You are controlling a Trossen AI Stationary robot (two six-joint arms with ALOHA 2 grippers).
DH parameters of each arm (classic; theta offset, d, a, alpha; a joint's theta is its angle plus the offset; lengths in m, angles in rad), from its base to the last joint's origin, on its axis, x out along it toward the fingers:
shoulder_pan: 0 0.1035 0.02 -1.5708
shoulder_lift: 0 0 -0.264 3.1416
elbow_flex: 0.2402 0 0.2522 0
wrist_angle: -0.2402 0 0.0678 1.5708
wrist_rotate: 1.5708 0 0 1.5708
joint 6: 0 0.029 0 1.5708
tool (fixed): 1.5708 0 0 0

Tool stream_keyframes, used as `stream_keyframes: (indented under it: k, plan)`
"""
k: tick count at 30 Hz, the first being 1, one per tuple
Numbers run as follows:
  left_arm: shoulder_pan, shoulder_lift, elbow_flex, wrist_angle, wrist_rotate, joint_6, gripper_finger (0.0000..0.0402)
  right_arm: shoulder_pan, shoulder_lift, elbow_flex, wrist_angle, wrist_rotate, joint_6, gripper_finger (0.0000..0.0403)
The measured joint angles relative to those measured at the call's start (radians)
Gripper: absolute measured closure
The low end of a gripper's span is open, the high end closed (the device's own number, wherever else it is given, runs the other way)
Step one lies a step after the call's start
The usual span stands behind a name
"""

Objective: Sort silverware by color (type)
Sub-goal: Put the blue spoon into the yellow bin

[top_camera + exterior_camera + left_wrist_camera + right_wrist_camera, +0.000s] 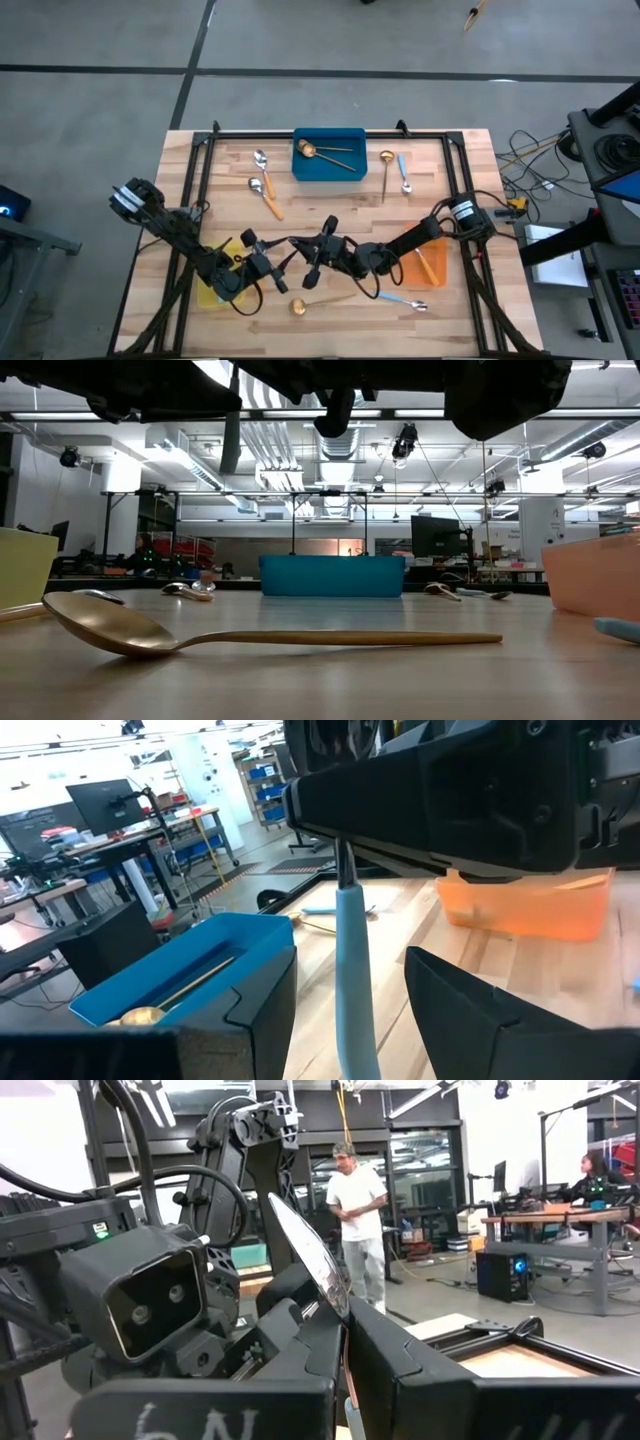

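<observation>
A spoon with a silver bowl (308,1258) and a light-blue handle (354,982) hangs over the table's middle, with my right gripper (345,1335) (314,262) shut on it. My left gripper (345,965) (280,262) faces it, open. Its fingers (262,1010) stand on either side of the handle with a gap on each side. On the table lie a gold spoon (250,635) (320,303) and a blue-handled spoon (405,303) near the front edge. Two orange-handled spoons (265,190), a gold spoon (386,170) and another blue-handled spoon (404,175) lie farther back. My right gripper pinches the spoon between its two fingers at the neck (340,1312), just below the bowl. The bowl stands up above the fingers. The blue handle (348,915) reaches out below the hold, toward my left gripper. The spoon is lifted clear of the table.
A blue bin (329,155) (332,575) at the far middle holds gold spoons. A yellow bin (215,287) sits under my left arm. An orange bin (425,268) at the right holds an orange-handled spoon. A black frame (200,150) edges the table. A person stands beyond it.
</observation>
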Motion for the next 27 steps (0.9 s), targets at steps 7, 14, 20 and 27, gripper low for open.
stream_keyframes:
  k: [7,14,20,27]
  plan:
    - [0.002,0.000,0.000,0.000,0.000,-0.003,0.0239,0.000,0.000,-0.001,-0.001,-0.002,0.000,0.0394]
    - [0.018,0.000,0.001,-0.001,-0.001,-0.003,0.0255,0.000,0.000,-0.001,0.000,-0.026,0.017,0.0394]
    - [0.022,0.000,0.005,-0.003,-0.001,-0.003,0.0260,0.000,0.000,-0.002,0.003,-0.026,0.017,0.0394]
    - [0.032,0.000,0.008,0.002,0.000,-0.004,0.0260,-0.003,0.000,0.000,0.023,-0.025,0.035,0.0394]
